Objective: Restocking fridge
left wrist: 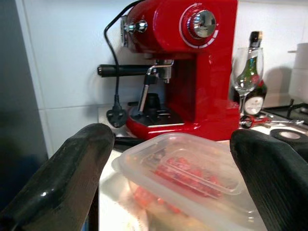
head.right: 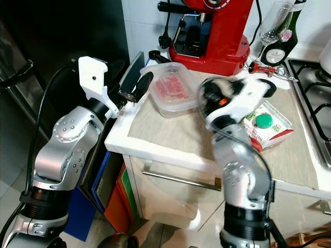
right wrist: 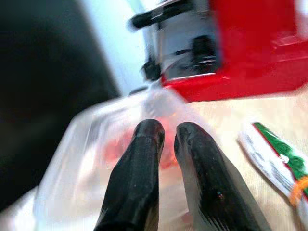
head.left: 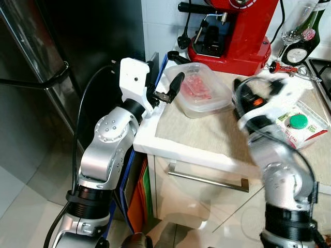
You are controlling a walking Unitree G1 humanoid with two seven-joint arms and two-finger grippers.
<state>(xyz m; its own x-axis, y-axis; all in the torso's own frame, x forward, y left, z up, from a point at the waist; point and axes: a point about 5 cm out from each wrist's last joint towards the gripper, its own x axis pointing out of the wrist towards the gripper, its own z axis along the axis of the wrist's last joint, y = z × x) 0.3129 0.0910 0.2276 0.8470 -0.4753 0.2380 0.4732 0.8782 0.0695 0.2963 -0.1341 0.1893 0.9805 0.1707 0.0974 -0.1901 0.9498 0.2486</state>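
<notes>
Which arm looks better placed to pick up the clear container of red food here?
Probably the left. The left gripper is open, its fingers just left of the clear container at the counter's edge. The right gripper points at it, but its fingers are nearly closed and that arm is blurred.

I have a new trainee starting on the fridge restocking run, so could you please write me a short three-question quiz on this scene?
1. True or false: the left gripper is open beside the plastic tub.
2. What colour is the cap on the carton? A) red B) green C) blue
3. Fill in: behind the tub stands a red ____.

Key
1. True: in the left wrist view its fingers stand wide apart with the tub beyond them.
2. B, green.
3. Coffee machine.
</notes>
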